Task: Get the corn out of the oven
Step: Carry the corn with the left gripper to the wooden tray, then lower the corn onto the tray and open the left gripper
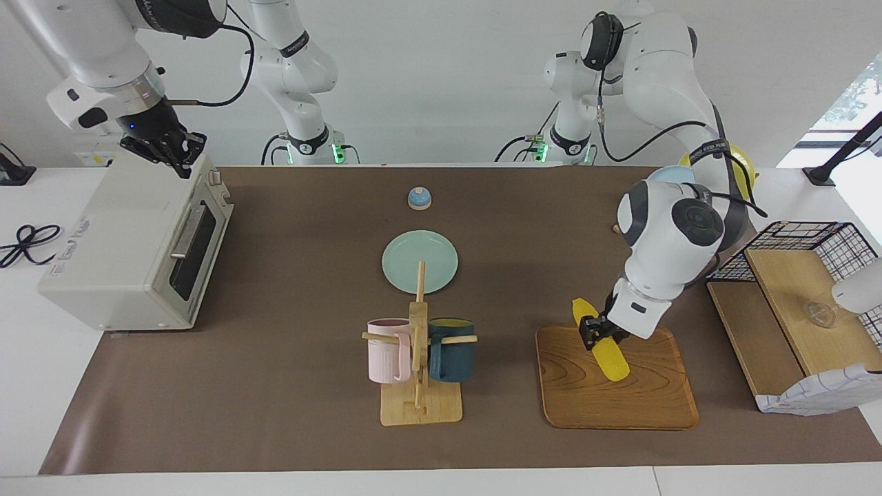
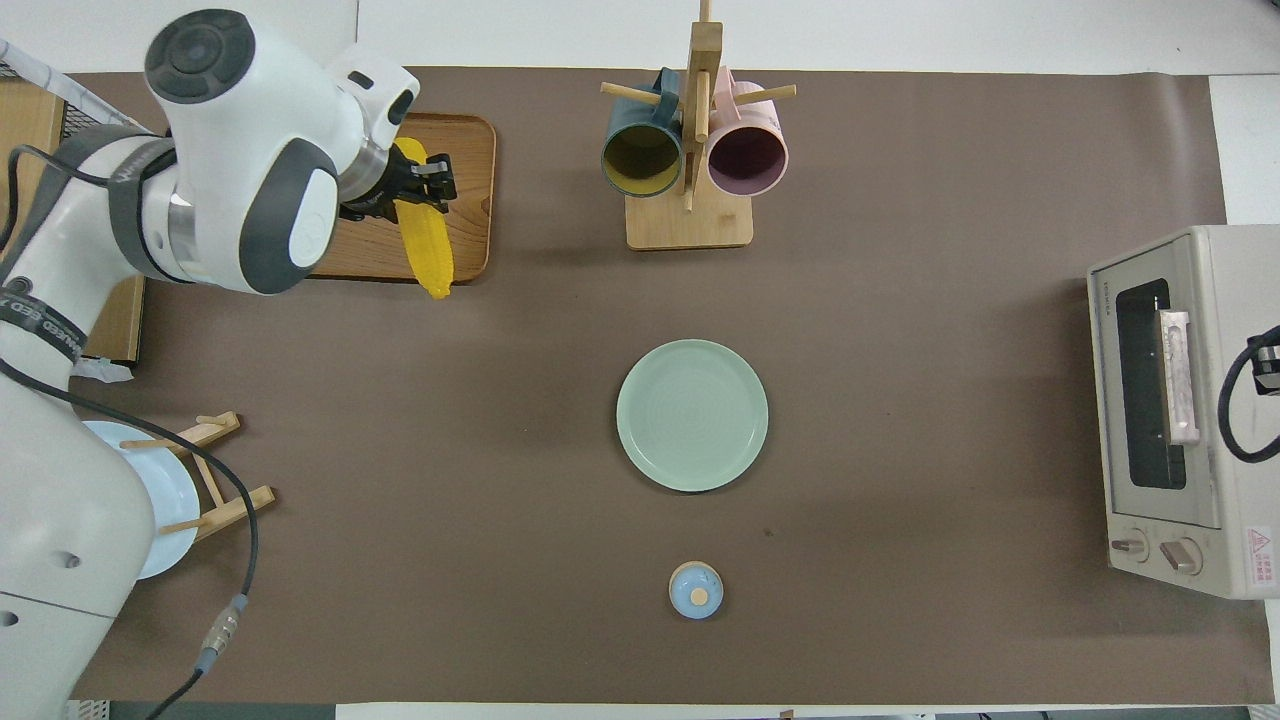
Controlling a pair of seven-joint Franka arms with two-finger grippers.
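The corn [image 1: 612,362] is a yellow cob held in my left gripper [image 1: 596,334], which is shut on it. It hangs tilted over the wooden tray [image 1: 620,399], at the edge nearer the robots; I cannot tell if its tip touches. In the overhead view the corn [image 2: 428,250] sticks out of the left gripper [image 2: 425,185] over the tray [image 2: 300,160]. The cream-white oven [image 1: 124,234] stands at the right arm's end with its dark glass door shut; it also shows in the overhead view [image 2: 1210,420]. My right gripper [image 1: 167,150] hovers over the oven's top.
A green plate [image 1: 420,258] lies mid-table. A wooden mug rack [image 1: 418,386] with a pink and a dark blue mug stands farther from the robots. A small blue bell [image 1: 419,198] sits nearer them. A wire shelf [image 1: 792,296] stands beside the tray.
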